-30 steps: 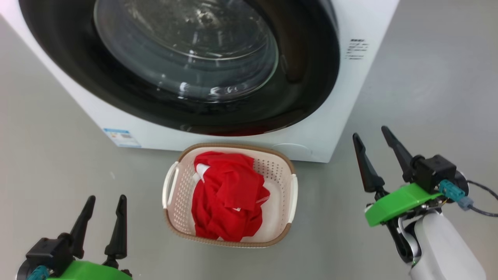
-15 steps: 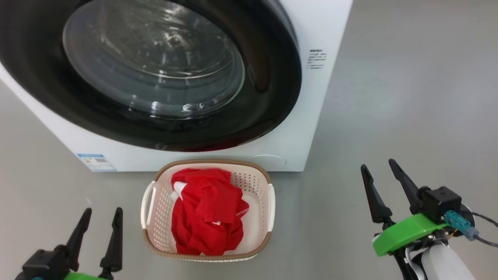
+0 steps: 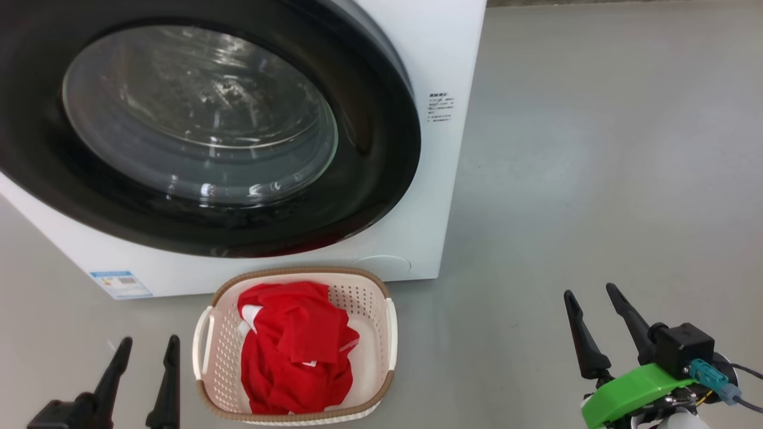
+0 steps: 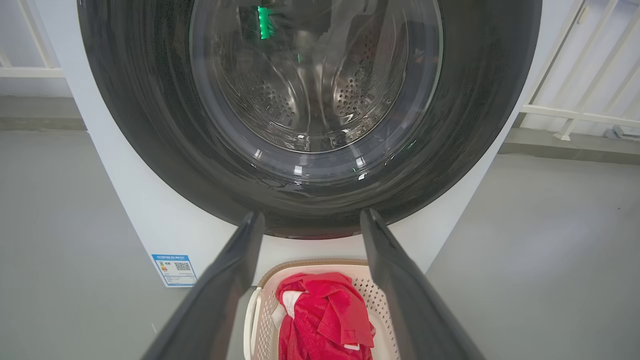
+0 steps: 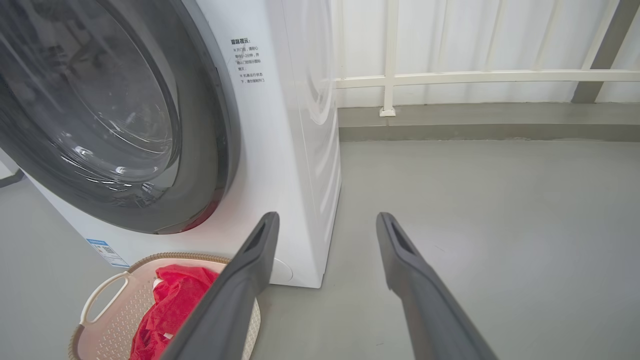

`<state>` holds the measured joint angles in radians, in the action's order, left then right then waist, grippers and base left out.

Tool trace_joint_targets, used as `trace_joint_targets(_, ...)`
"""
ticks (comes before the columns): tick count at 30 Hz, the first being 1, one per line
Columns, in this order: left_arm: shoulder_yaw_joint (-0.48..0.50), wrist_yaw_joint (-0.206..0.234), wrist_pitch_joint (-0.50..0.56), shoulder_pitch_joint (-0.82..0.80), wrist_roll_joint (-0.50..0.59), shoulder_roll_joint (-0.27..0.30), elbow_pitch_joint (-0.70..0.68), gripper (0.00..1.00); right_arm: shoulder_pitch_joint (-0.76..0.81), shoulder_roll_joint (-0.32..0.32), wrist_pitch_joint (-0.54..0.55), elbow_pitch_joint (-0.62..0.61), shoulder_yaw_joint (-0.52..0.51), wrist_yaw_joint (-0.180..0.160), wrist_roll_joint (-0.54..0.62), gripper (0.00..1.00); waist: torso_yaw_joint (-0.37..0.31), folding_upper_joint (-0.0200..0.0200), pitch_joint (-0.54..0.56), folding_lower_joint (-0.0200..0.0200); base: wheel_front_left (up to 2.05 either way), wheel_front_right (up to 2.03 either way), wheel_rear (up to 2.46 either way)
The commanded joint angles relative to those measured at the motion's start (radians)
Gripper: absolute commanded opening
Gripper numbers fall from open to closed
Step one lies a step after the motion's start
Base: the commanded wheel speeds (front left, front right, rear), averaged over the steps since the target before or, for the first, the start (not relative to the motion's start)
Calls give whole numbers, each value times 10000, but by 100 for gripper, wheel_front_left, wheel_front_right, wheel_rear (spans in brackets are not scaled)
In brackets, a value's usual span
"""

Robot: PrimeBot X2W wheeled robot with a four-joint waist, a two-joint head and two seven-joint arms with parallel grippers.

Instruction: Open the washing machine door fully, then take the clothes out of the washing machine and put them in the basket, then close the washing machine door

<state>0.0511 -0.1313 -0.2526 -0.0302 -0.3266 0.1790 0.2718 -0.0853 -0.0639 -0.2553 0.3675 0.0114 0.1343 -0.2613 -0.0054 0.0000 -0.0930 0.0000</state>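
Observation:
The washing machine door [image 3: 369, 179] with its black rim and clear glass bowl lies closed against the white washing machine [image 3: 435, 53]; through the glass the steel drum [image 4: 310, 95] shows. The cream basket [image 3: 298, 274] stands on the floor right before the machine, with the red clothes [image 3: 292, 351] heaped inside it. My left gripper [image 3: 146, 345] is open at the lower left, beside the basket. My right gripper [image 3: 593, 295] is open at the lower right, well clear of the basket. Between the fingers [image 4: 225, 280] of the left gripper I see the basket [image 4: 320, 265] and the door [image 4: 475, 125].
Bare grey floor [image 3: 596, 149] stretches right of the machine. A white railing [image 5: 450, 77] and a low kerb run along the back wall. A small blue label [image 3: 119, 285] sits at the machine's lower left corner.
The whole picture has shifted down and left, so the camera has moved. Both grippers now sit lower in the head view, still open. The basket and clothes lie as before.

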Motion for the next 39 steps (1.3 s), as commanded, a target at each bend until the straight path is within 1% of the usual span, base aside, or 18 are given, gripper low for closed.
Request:
trace_joint_targets(1,402,6,-92,26,61,291,-226,100,50,-128,-65,-283,138,-36,-132,100,-133,0,129,0,0,0,0)
trace_joint_targets(13,470,6,-92,234,132,276,-228,100,497,-134,-65,-386,5,-36,-149,100,-323,0,313,0,0,0,0)
trace_joint_targets(39,785,6,-92,377,70,103,-244,100,891,-114,-65,-618,-202,-36,-88,100,-313,0,387,0,0,0,0)
